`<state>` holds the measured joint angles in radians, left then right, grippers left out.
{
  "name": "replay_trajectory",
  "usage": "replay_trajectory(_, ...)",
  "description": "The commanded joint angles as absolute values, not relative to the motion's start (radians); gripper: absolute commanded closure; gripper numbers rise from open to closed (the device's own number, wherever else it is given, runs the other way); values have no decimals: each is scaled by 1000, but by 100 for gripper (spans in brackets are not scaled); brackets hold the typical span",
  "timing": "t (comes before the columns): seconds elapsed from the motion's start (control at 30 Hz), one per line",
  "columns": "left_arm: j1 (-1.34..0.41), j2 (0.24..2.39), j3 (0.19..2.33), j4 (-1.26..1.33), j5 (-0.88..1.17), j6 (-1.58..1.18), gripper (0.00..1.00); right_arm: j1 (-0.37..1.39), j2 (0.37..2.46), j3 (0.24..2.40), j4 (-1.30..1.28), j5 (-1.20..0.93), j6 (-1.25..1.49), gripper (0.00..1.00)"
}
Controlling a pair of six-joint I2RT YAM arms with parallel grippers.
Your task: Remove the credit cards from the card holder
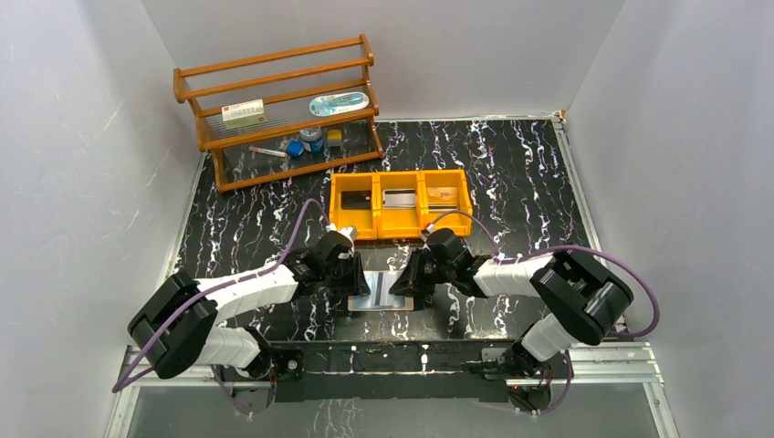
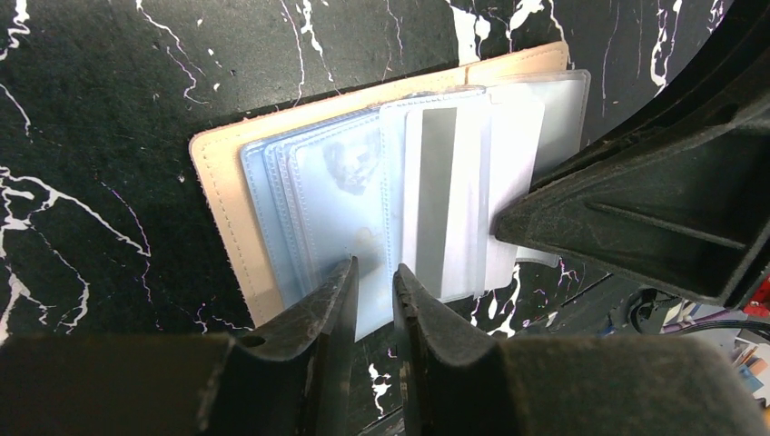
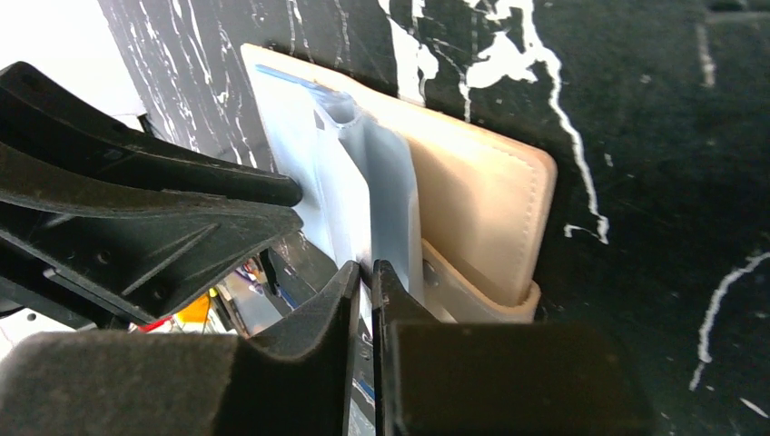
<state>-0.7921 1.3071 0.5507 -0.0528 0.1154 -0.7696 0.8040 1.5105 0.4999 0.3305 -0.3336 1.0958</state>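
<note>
The card holder lies open on the black marble table between both grippers. It has a tan cover and pale blue pocket panels. A pale credit card with a grey stripe sits in a clear pocket. My left gripper stands over the near edge of a panel, jaws a narrow gap apart. My right gripper is shut on a thin pale sheet standing up from the holder, seemingly the edge of a soft plastic pocket. Its finger also shows in the left wrist view. In the top view the left gripper and right gripper flank the holder.
A yellow three-compartment bin stands just behind the holder, with a dark card, a silvery card and a tan card in it. A wooden rack with small items stands at the back left.
</note>
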Motion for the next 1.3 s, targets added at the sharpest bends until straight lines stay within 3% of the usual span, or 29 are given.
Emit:
replay_trajectory(0.0,-796,1327,533,-188,69,-745,79,793,1491,482,328,-344,1078,82)
replay_trajectory(0.53,-808,1235,671,-91,121,-706,62,792,1563,512,339,-351,1077,82)
replay_trajectory(0.87,-814,1435,641,-37,195,-732,64,790,1568,505,350,-362,1080,81)
replay_trajectory(1.07,-816,1406,555,-126,112,-741,69,783,1540,507,405,-405,1108,66)
replay_trajectory(1.27,-816,1410,552,-123,111,-743,70,783,1601,501,518,-451,1152,73)
